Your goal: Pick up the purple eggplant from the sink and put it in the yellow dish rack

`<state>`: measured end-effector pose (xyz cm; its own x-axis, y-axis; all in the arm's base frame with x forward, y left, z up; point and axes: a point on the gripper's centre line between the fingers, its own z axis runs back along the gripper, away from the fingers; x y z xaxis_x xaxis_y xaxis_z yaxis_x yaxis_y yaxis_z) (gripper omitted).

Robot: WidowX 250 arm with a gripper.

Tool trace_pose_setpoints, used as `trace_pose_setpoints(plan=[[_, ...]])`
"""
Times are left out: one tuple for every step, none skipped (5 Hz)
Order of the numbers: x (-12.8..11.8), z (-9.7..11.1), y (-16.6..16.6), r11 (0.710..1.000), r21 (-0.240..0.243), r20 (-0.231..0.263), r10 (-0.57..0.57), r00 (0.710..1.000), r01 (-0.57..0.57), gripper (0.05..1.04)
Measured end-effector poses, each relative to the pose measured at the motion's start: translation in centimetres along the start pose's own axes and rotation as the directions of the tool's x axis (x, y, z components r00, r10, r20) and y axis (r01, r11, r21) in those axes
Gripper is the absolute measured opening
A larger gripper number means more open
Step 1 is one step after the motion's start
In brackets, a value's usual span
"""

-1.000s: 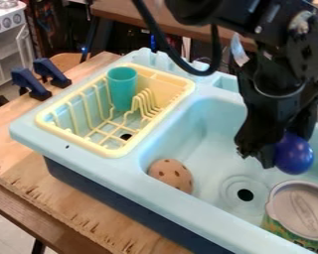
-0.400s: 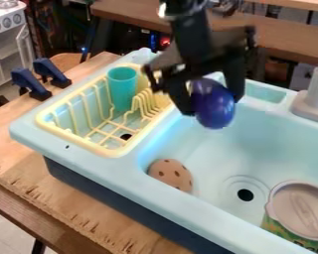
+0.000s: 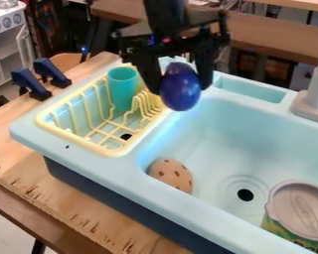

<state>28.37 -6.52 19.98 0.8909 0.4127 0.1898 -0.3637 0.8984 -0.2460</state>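
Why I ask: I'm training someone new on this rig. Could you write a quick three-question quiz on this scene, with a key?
1. Multiple choice: what colour is the rounded thing held by the tool?
A) Yellow
B) Deep blue
C) Red

2. True or false: the teal cup stands upright in the yellow dish rack.

3. Fill in the blank: the tan thing with dark spots lies inside the sink's ______.

Key: 1. B; 2. True; 3. basin
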Motion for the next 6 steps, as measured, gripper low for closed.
trace_pose_setpoints(plan=[[0.2, 0.1, 1.5, 0.998, 0.058, -0.012, 0.001, 1.0, 0.0, 0.817], [0.4, -0.7, 3.2, 0.999, 0.03, 0.007, 0.019, 1.0, -0.019, 0.818], [0.7, -1.4, 5.8, 0.997, -0.074, 0.057, 0.013, 0.998, -0.009, 0.818], [1.1, -1.9, 7.9, 0.996, -0.086, 0.068, 0.035, 0.997, -0.029, 0.818], [1.2, -2.4, 8.3, 0.997, -0.064, 0.057, 0.049, 0.997, -0.046, 0.818], [1.6, -3.2, 8.4, 0.997, -0.056, 0.052, 0.057, 0.997, -0.054, 0.818]])
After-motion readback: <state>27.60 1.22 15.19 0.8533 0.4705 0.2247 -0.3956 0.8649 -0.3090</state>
